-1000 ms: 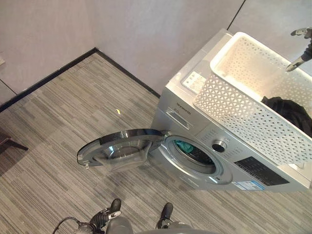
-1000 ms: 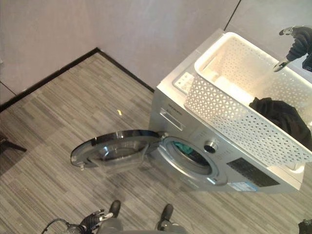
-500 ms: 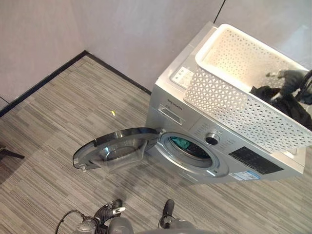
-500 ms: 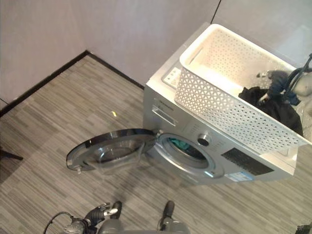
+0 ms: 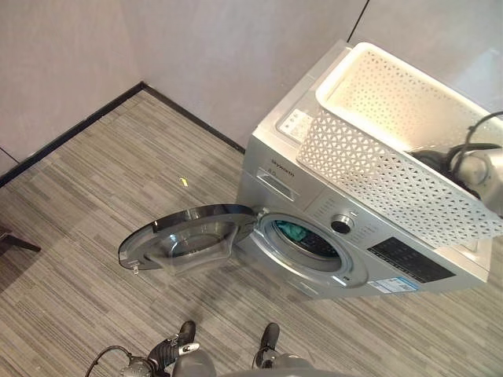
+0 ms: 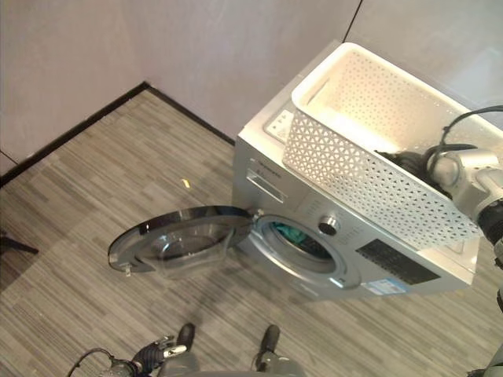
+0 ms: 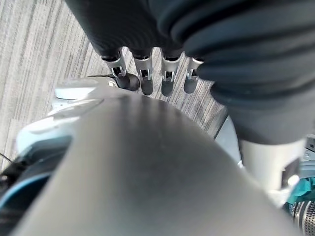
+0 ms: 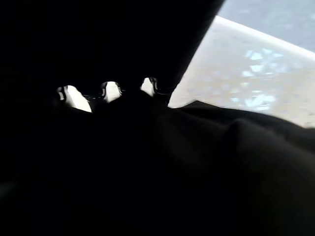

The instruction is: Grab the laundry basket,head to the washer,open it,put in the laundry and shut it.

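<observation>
Washer point(image 5: 314, 196) stood against the wall, door point(image 5: 189, 236) swung wide open and lying low over the floor point(image 5: 94, 196). Teal cloth point(image 5: 292, 230) showed inside the drum. White basket point(image 5: 377, 173) sat on top of the washer, dark laundry point(image 6: 405, 163) in its right end. Right robot hand point(image 8: 110, 91) was down in the basket, fingers buried in the laundry; grip couldn't be made out. Left robot hand point(image 7: 147, 73) hung low by the floor, fingers straight, holding nothing.
</observation>
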